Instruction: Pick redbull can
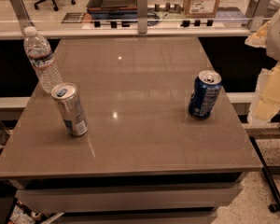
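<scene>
Redbull can [70, 109] upright front-left on surface [144, 143], near water bottle [42, 59]; claw [272, 90] off right edge, grip impossible to tell.

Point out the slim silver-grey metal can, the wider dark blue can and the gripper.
slim silver-grey redbull can [70, 110]: camera view, middle of its side wall.
wider dark blue can [204, 97]: camera view, middle of its side wall.
gripper [270, 92]: camera view, far right, apart from both cans, pale body.

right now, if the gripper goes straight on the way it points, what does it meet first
Probably neither can. The gripper hangs beyond the right edge of the table, aimed mostly down; its exact heading and depth are unclear. The redbull can is far left.
</scene>
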Tool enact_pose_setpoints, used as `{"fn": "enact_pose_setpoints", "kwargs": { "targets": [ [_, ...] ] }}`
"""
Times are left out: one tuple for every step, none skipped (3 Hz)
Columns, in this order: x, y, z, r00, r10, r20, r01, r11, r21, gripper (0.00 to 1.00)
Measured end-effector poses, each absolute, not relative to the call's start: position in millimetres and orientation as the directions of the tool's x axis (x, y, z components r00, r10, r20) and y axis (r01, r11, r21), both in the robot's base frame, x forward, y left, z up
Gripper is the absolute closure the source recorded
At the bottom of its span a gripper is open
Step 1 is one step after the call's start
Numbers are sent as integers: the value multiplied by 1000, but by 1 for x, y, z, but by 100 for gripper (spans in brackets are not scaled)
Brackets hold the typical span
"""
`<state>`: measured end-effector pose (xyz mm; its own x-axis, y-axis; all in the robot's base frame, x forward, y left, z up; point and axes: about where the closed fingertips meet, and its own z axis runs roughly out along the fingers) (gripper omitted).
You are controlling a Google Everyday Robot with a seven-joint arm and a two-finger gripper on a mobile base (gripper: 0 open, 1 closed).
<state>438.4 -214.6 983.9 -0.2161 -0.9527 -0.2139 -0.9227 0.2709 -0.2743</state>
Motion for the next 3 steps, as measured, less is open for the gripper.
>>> {"fn": "enact_pose_setpoints", "kwargs": {
  "targets": [
    [438, -215, 984, -216, -953, -214, -923, 271, -274, 0],
    [435, -208, 986, -158, -961, -225, -932, 220, -288, 0],
    [430, -192, 989, -47, -963, -264, -936, 134, -324, 0]
  ]
}}
